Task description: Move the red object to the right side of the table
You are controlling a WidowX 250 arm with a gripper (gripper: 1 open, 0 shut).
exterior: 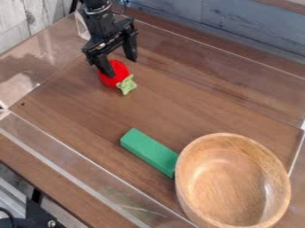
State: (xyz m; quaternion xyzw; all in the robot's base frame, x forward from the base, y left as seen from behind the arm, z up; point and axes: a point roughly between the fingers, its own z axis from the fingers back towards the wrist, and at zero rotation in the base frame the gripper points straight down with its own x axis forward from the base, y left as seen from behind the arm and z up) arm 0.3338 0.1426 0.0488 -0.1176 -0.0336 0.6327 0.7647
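Observation:
The red object (pixel 116 75), a small toy strawberry with a light green cap, lies on the dark wood table (pixel 202 98) at the far left. My black gripper (pixel 111 62) hangs right over it, pointing down, open. Its fingers (pixel 92 61) straddle the strawberry's upper part, one on each side. I cannot tell whether the fingers touch it. The strawberry's top is partly hidden behind the gripper.
A flat green block (pixel 149 150) lies near the front middle. A round light wooden bowl (pixel 233 183) stands at the front right. Low clear acrylic walls (pixel 71 174) edge the table on all sides.

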